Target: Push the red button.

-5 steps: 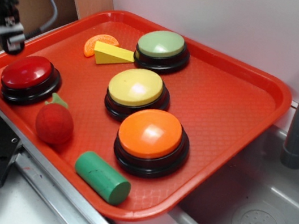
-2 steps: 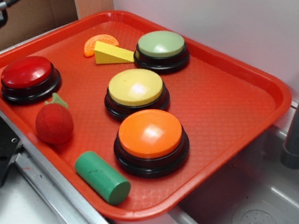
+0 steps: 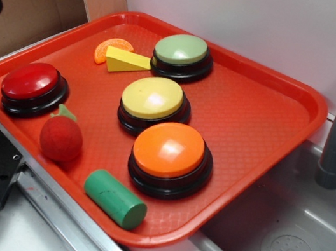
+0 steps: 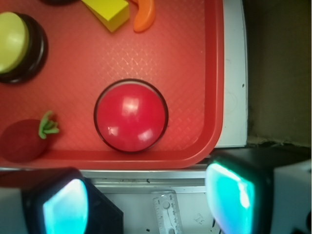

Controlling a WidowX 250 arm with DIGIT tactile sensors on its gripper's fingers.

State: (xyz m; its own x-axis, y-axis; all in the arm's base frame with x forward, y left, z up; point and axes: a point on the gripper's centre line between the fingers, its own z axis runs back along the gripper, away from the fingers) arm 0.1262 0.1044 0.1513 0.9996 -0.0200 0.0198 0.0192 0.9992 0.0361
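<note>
One red tray [image 3: 267, 110] carries four buttons: the red button [image 3: 31, 82] at its left edge, then yellow [image 3: 153, 97], green [image 3: 181, 49] and orange [image 3: 169, 149]. One strawberry toy [image 3: 61, 138], one green cylinder [image 3: 114, 198], one yellow wedge [image 3: 127, 61] and one orange slice [image 3: 112, 47] lie among them. In the wrist view the gripper [image 4: 146, 204] has its jaws wide apart, empty, below the red button and touching nothing.

Exterior view angled down over the tray [image 3: 265, 125], wrist view straight down, sharing its left corner.
</note>
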